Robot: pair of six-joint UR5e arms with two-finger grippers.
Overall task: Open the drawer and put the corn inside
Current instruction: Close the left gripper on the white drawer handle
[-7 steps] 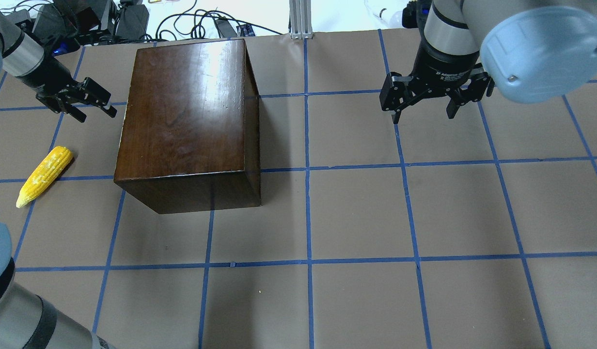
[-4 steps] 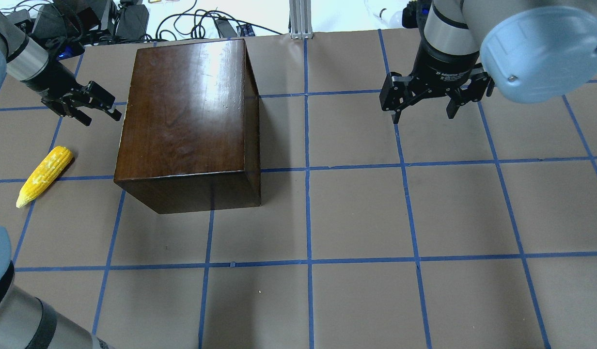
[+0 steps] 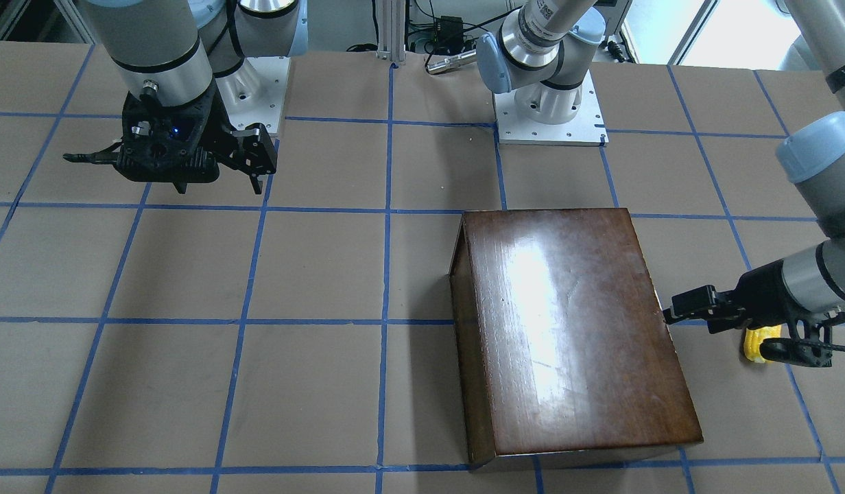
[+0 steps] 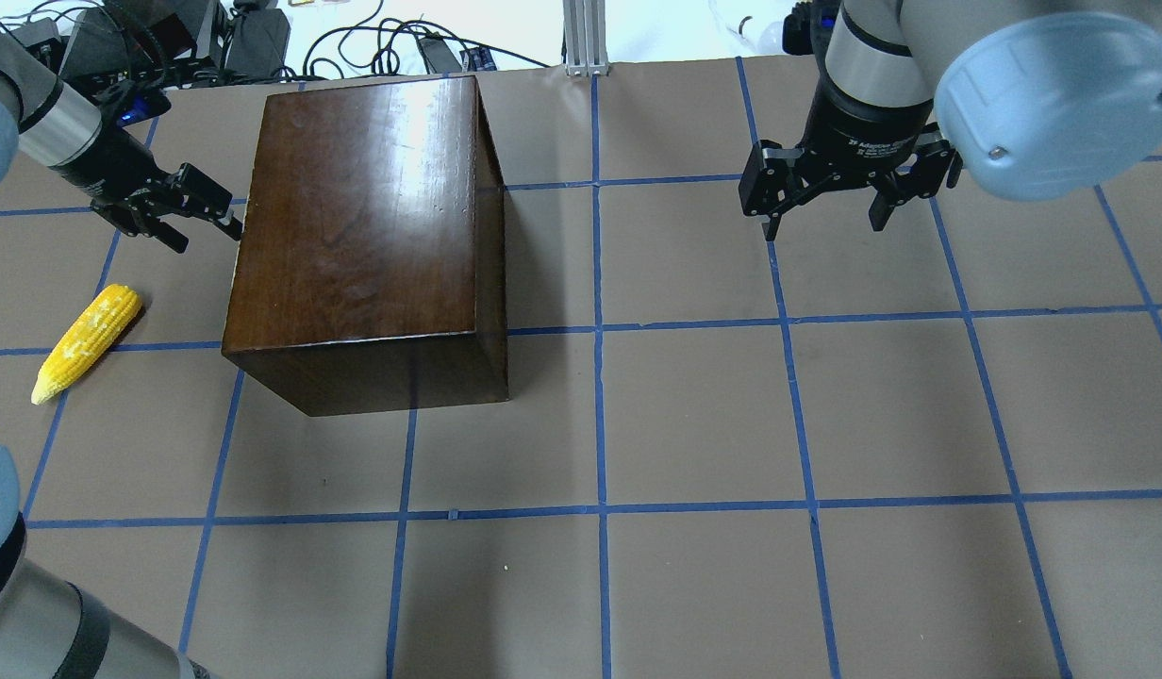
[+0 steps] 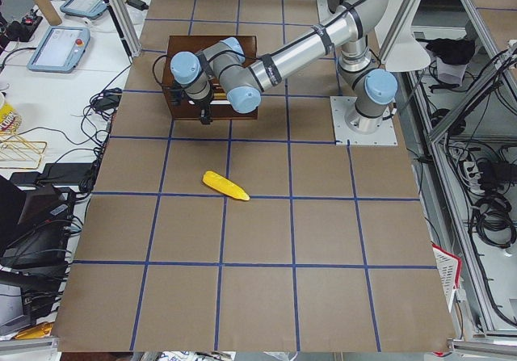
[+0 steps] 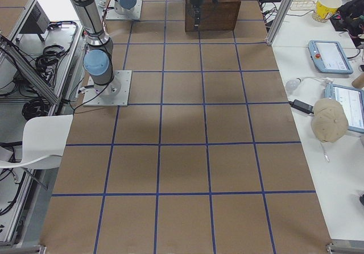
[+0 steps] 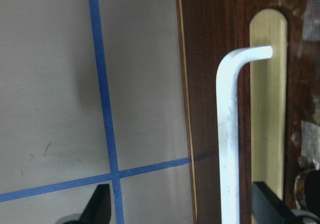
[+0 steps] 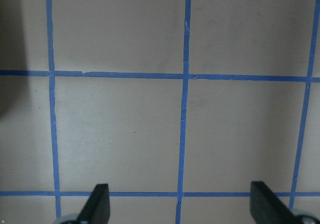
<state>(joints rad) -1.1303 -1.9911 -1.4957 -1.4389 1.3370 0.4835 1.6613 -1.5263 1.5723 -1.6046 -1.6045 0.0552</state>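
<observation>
The glossy dark-brown box stands on the table with its drawer shut. The drawer's dark front panel and white metal pull show close up in the left wrist view. My left gripper is open and empty, right at the box's left face, and the pull lies between its fingers. The yellow corn lies on the table in front of that gripper, apart from the box; it also shows in the front view, partly hidden by the gripper. My right gripper is open and empty above bare table.
The table is brown paper with a blue tape grid. Cables and equipment lie beyond the far edge. The arm bases stand on the robot's side.
My left gripper has moved right toward the box's left face, still open. The corn, the box and the right arm have not moved.
</observation>
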